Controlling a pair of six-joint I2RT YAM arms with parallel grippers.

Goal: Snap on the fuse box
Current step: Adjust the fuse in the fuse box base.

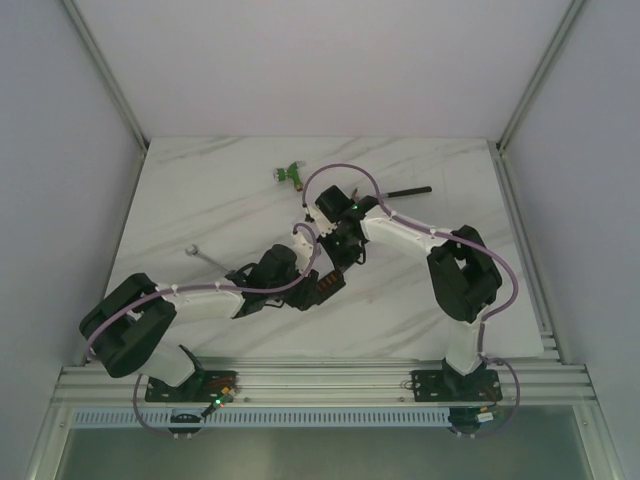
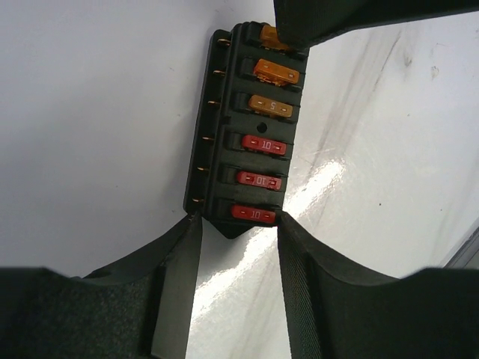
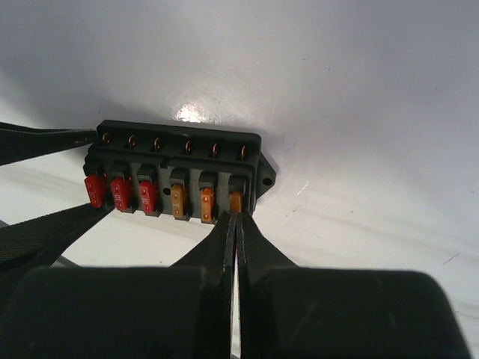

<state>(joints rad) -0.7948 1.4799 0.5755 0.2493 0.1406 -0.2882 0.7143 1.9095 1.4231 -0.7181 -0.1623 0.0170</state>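
The fuse box (image 2: pixel 251 127) is a black block with a row of three red and three orange fuses. It lies on the white marble table (image 1: pixel 420 300) near the middle (image 1: pixel 327 287). My left gripper (image 2: pixel 236 222) is shut on its near, red-fuse end, one finger on each long side. My right gripper (image 3: pixel 236 215) is shut, its fingers (image 3: pixel 224 239) pressed together, the tips touching the last orange fuse (image 3: pixel 235 202) at the box's other end. The right gripper's fingers also show at the top of the left wrist view (image 2: pixel 329 19). No clear lid is in view.
A small green object (image 1: pixel 290 175) lies at the back of the table. A black stick (image 1: pixel 408 190) lies behind the right arm. A thin tool with a grey head (image 1: pixel 194 251) lies behind the left arm. Metal rails edge the table.
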